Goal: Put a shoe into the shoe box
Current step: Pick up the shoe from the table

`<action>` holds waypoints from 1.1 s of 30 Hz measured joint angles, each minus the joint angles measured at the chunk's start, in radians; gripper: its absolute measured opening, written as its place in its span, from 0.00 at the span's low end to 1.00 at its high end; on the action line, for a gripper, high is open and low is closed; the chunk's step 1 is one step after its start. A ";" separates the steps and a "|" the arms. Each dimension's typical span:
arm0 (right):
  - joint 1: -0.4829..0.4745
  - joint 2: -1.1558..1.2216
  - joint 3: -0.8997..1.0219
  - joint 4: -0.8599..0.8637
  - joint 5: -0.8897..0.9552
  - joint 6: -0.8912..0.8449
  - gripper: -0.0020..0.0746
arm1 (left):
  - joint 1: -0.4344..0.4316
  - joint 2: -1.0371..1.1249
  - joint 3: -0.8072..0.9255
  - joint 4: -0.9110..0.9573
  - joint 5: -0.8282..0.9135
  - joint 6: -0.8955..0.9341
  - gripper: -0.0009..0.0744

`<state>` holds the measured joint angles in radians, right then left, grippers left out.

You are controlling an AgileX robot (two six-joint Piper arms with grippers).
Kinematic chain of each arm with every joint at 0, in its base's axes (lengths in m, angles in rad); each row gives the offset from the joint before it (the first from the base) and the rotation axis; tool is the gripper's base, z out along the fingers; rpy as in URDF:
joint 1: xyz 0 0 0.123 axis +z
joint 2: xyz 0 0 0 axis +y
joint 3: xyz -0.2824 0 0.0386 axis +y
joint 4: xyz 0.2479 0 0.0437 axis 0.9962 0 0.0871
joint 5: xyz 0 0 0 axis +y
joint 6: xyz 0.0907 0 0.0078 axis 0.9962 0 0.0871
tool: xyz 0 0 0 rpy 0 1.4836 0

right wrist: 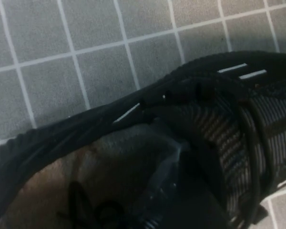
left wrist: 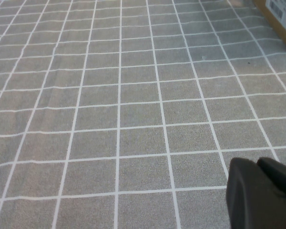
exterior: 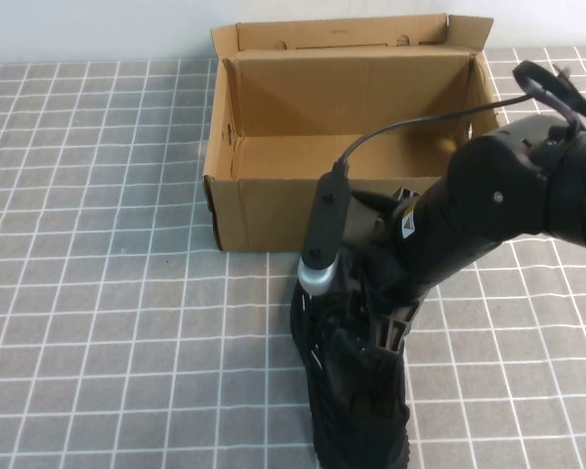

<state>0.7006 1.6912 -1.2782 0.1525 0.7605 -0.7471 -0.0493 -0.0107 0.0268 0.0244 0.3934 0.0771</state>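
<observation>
Shoe (exterior: 356, 391) lies at the tabletop's near edge before the shoe box (exterior: 273, 210), soft and light, best taken at its collar, where the right gripper (exterior: 356, 337) hangs spread, while the left gripper (left wrist: 262, 195), clenched, hovers apart.

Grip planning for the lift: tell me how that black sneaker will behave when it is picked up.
The shoe looks knit, so its upper would probably flex and sag rather than stay stiff. Lying flat on the table, it seems unlikely to roll. The right gripper is down on it; the left gripper hangs shut over bare tiles.
</observation>
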 joint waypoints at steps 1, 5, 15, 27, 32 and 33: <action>0.000 0.004 0.000 -0.002 -0.002 0.002 0.53 | 0.000 0.000 0.000 0.000 0.000 0.000 0.01; 0.000 0.020 0.000 0.013 0.000 0.006 0.52 | 0.000 0.000 0.000 0.000 0.000 0.000 0.01; 0.000 0.025 0.000 0.002 -0.012 0.008 0.52 | 0.000 0.000 0.000 0.000 0.000 0.000 0.01; 0.000 0.051 0.000 -0.005 -0.017 0.008 0.41 | 0.000 0.000 0.000 0.000 0.000 0.000 0.01; 0.000 0.051 0.000 -0.004 0.002 0.008 0.41 | 0.000 0.000 0.000 0.000 0.000 0.000 0.01; 0.000 0.051 0.000 -0.003 0.003 0.008 0.40 | 0.000 0.000 0.000 0.000 0.000 0.000 0.01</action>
<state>0.7006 1.7417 -1.2782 0.1492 0.7640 -0.7392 -0.0493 -0.0107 0.0268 0.0244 0.3934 0.0771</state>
